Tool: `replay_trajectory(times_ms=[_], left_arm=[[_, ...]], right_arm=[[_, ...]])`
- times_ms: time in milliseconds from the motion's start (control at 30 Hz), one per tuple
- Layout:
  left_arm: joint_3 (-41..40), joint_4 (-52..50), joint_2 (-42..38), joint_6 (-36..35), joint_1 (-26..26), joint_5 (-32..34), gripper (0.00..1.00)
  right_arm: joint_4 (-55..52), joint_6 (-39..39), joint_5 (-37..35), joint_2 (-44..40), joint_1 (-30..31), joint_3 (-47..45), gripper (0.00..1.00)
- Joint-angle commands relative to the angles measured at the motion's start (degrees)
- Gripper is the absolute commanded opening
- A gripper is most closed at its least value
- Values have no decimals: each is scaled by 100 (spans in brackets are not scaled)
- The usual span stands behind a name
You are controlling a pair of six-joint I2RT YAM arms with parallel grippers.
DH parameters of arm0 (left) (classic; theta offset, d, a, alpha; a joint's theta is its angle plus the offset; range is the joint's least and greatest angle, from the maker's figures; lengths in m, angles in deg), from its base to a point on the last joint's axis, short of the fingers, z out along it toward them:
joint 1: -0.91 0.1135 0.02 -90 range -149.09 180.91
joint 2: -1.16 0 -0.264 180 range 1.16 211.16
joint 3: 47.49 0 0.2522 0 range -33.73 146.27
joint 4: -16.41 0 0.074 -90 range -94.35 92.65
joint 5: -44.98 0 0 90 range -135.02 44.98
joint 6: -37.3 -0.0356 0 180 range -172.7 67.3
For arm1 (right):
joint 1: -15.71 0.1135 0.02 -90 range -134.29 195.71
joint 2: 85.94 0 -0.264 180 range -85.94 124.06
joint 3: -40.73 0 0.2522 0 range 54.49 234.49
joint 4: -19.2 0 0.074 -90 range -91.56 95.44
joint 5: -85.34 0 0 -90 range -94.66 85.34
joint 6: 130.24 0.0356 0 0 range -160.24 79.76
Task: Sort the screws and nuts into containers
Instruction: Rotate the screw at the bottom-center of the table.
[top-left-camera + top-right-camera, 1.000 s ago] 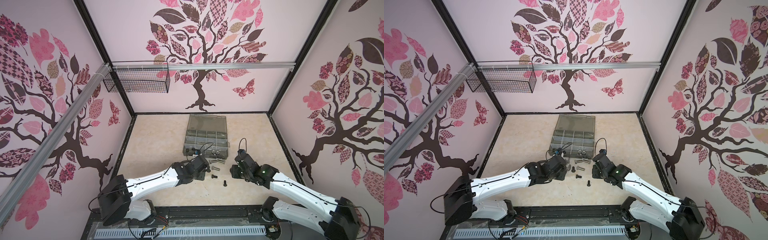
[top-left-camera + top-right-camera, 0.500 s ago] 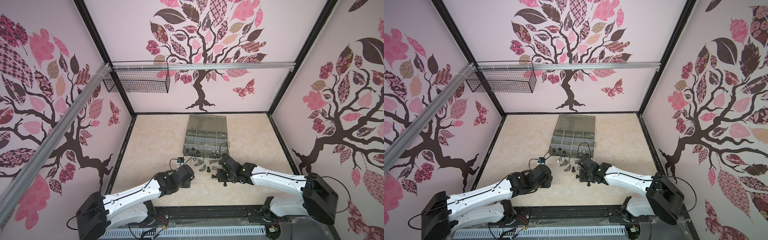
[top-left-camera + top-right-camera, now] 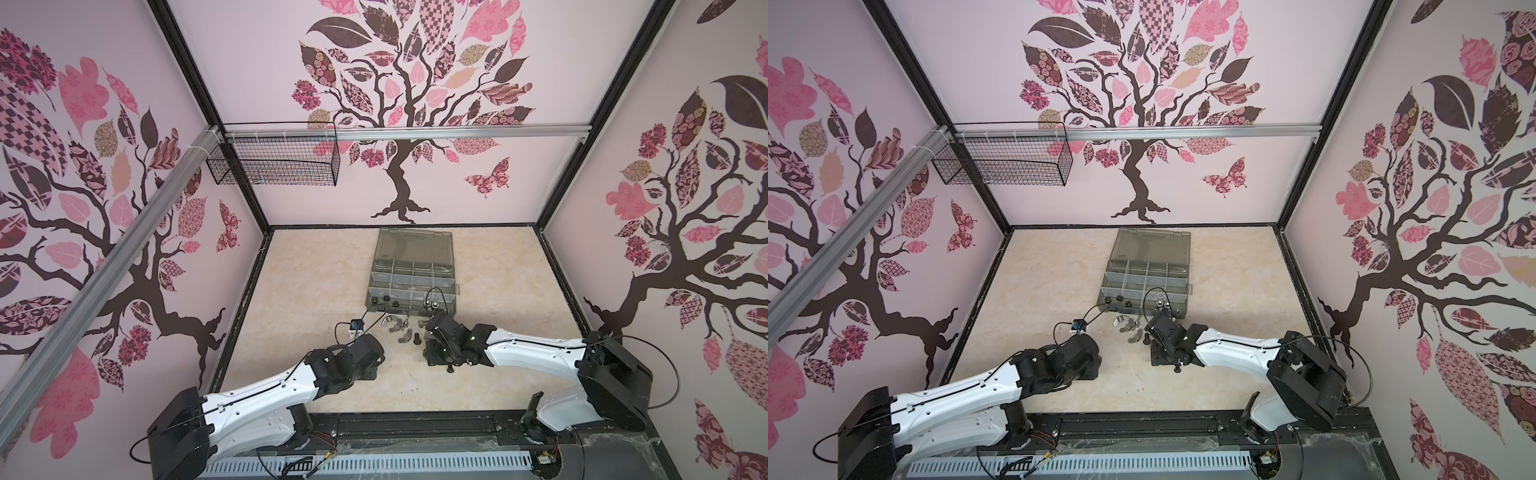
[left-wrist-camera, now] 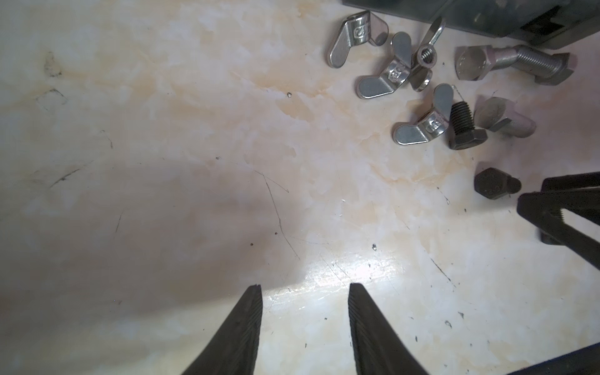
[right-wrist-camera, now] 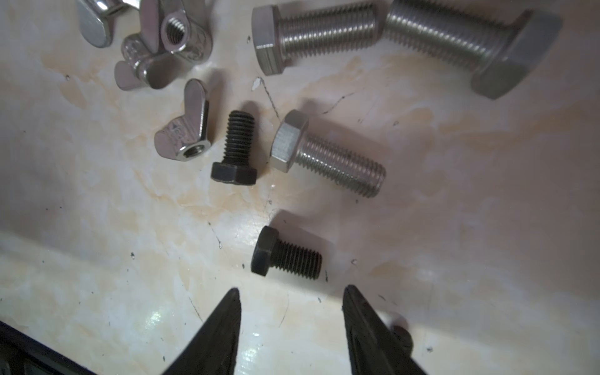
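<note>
Loose screws and nuts lie in a cluster just in front of the grey organizer case; its containers stand open, with a few nuts in the front row. My right gripper is open and low over the table. A short black screw lies just beyond its tips, not between them. Past that lie another black screw, a silver bolt and wing nuts. My left gripper is open and empty over bare table, well short of the wing nuts.
The case's lid lies flat behind the compartments. A black wire basket hangs on the rear left rail. One black screw lies apart, beside the right wrist. The right gripper's fingers show at the edge of the left wrist view.
The left arm has drawn back from the cluster toward the near left. The right arm has swung in and down to the cluster's near side, and its jaws have spread wider.
</note>
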Motion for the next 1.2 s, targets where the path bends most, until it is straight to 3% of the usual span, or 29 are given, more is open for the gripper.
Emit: replay_trajectory(times_ms=[0,1167], left_arm=[[-172,128,-101,102,24,-38,47],[-374,139,-366,215,28,-87,48]], right_arm=[[-64,66,-11,188,55,319,54],[-291,-65,-263,1065,128,660,48]])
